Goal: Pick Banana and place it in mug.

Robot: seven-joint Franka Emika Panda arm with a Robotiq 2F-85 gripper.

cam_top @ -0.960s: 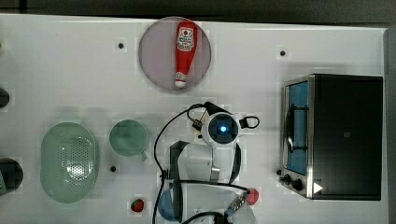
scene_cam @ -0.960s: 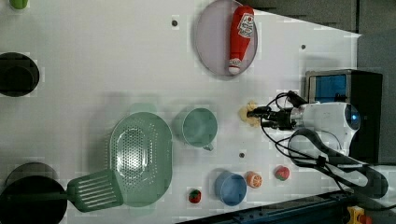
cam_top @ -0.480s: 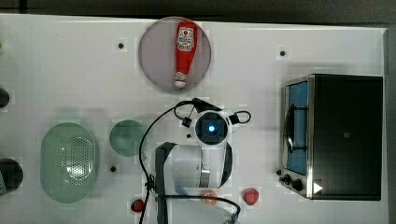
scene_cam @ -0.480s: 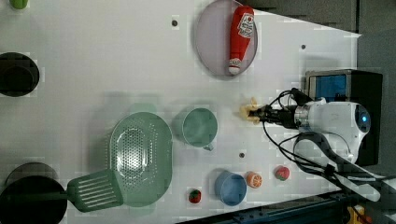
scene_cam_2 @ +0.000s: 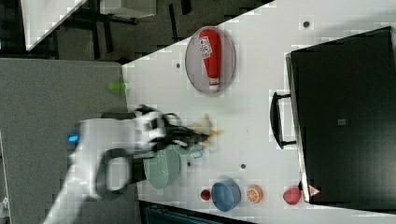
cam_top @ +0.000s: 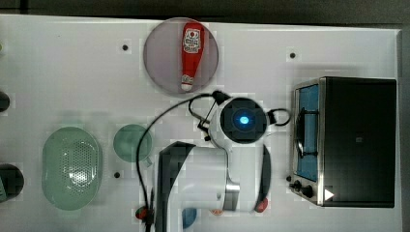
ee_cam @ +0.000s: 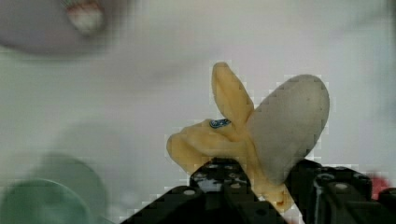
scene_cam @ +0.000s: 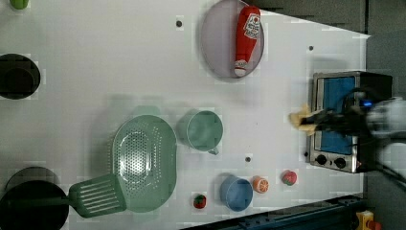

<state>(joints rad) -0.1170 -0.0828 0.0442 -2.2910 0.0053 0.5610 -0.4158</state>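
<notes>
The banana [ee_cam: 261, 135], pale yellow-cream and lumpy, is clamped between my black fingers [ee_cam: 210, 179], so my gripper [ee_cam: 252, 186] is shut on it. In the left view the banana [scene_cam: 300, 119] hangs at my gripper [scene_cam: 310, 122], off the white table and in front of the toaster oven. The right view shows the banana [scene_cam_2: 208, 129] at my gripper [scene_cam_2: 200, 135], raised over the table. The sage-green mug [scene_cam: 203, 130] stands upright and apart, toward the left view's left of the banana. In the top view the mug [cam_top: 131, 143] sits to the left of my wrist [cam_top: 244, 121], which covers the banana.
A red ketchup bottle [cam_top: 191, 53] lies on a grey plate [cam_top: 159, 58]. The toaster oven [cam_top: 355, 140] stands at the top view's right. A pale-green perforated basket [scene_cam: 143, 160], a blue cup [scene_cam: 236, 193], an orange slice [scene_cam: 260, 184] and small red fruits [scene_cam: 288, 177] sit near the mug.
My gripper closed on the banana and lifted it off the table. In the left view, banana and wrist have shifted to the right, away from the mug.
</notes>
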